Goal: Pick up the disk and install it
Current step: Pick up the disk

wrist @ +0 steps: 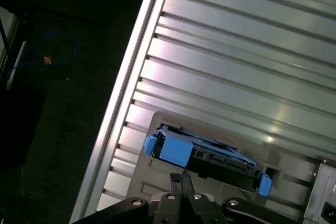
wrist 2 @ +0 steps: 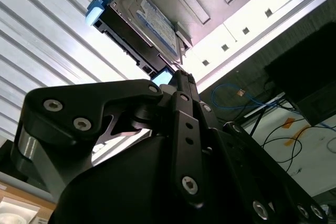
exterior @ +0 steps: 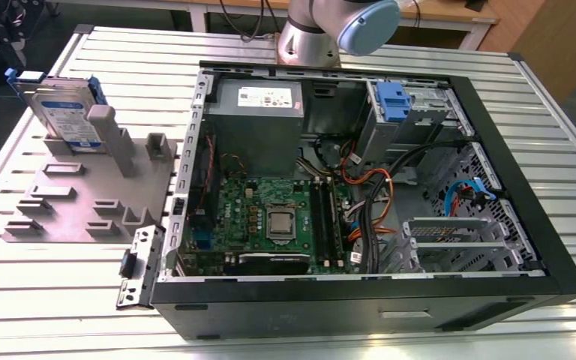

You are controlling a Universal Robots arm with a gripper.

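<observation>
While the disk (exterior: 65, 112) stands upright in the rack (exterior: 68, 221) at the exterior view's upper left, your gripper (wrist: 181, 178) hovers near it, pressed together and empty, so descending risks ramming its edge

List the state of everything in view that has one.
Disk: upright on edge in the stand's slot, not gripped.
End effector: shut, holding nothing.
Case: lying on its side, side panel off, inside exposed.
Stand: holding the disk.
</observation>
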